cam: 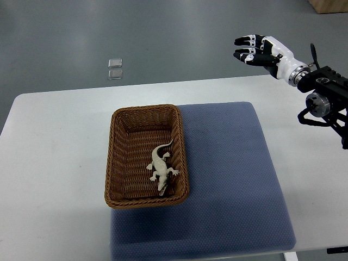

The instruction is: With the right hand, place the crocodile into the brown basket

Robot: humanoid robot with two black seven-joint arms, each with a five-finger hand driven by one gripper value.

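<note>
A pale grey toy crocodile [161, 165] lies inside the brown wicker basket [118, 157], near its right wall, snout toward the front rim. My right hand [251, 48] is raised at the upper right, beyond the table's far edge and well away from the basket. Its black-tipped white fingers are stretched out and hold nothing. The left arm does not show.
The basket stands on the left edge of a blue-grey mat [228, 179] spread over the white table [54, 163]. Two small clear plastic pieces [115, 69] lie on the grey floor behind the table. A cardboard box corner [330, 5] shows top right.
</note>
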